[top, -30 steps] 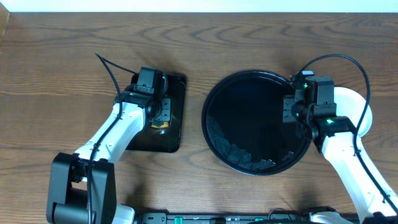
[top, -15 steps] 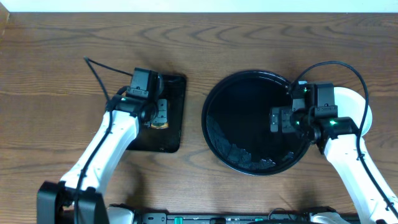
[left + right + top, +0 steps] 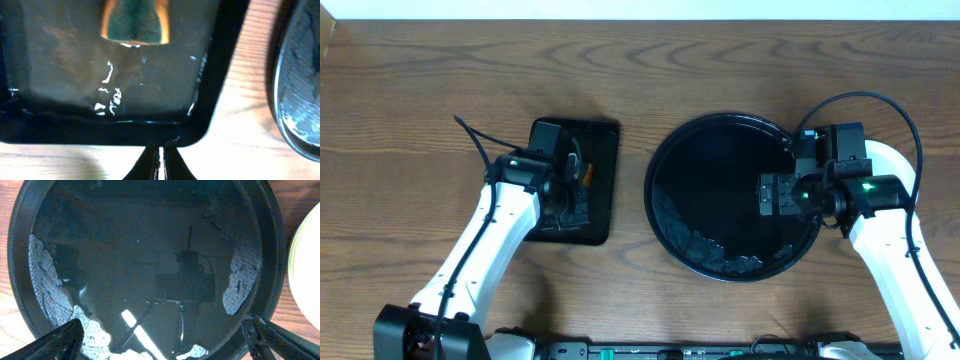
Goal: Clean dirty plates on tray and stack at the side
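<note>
The left hand (image 3: 159, 161) has its fingertips pressed together just above the near rim of a rectangular black tray (image 3: 65, 75). An orange-and-green sponge (image 3: 135, 22) lies inside. The round tray (image 3: 300, 100) sits at right on the wooden desk (image 3: 240, 135).

A brown wooden table (image 3: 410, 100) with a strong wavy grain fills the overhead view, and a pale strip runs along its far edge. On its left half lies a rectangular black tray (image 3: 605, 180) with rounded corners and a raised rim, its long sides running away from the near edge. In the left wrist view the tray's floor (image 3: 150, 75) is glossy, with small bright wet streaks. A sponge (image 3: 135, 22), dark green between orange sides, lies flat on it, cut off by the picture's top edge.
</note>
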{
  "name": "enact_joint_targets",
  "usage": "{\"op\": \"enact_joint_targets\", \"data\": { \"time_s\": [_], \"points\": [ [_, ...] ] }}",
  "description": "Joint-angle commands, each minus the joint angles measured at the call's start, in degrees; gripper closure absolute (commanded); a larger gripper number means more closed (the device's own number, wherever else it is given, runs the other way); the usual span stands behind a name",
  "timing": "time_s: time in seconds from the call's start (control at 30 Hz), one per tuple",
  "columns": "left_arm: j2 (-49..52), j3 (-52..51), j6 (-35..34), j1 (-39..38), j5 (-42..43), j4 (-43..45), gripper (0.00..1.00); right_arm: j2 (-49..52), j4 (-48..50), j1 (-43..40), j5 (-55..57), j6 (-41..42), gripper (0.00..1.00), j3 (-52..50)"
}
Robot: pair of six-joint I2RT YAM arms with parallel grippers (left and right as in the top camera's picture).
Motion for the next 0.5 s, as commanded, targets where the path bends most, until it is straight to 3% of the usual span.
{"op": "enact_joint_targets", "data": {
  "time_s": [0.0,0.47],
  "points": [
    [-0.59,1.01,-1.20,0.31,3.82,-0.44,0.93,-0.59,-0.26,0.04,-0.26,-0.11,0.01,0.83],
    [-0.59,1.01,-13.18,0.31,11.56,-1.57,0.93,-0.59,-0.94,0.04,-0.26,-0.11,0.01,0.83]
  ]
}}
